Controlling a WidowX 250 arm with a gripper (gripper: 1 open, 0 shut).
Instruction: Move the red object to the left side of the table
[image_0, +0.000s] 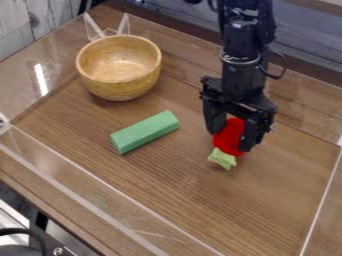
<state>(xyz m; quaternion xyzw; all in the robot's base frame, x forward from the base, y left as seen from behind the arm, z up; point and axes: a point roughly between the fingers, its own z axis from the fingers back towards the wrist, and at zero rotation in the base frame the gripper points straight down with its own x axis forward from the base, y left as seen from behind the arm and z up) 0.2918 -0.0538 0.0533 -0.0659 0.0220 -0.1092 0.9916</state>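
The red object (234, 133) is a small rounded toy with a yellow-green piece (223, 159) at its lower end. It rests on the table (160, 205), right of centre. My gripper (235, 139) points straight down over it, open, with one black finger (213, 124) on each side of the toy. The fingers stand apart from it and do not clamp it. The upper part of the toy is partly hidden between the fingers.
A long green block (144, 131) lies to the left of the toy. A wooden bowl (119, 67) stands at the back left. Low clear acrylic walls (40, 160) edge the tabletop.
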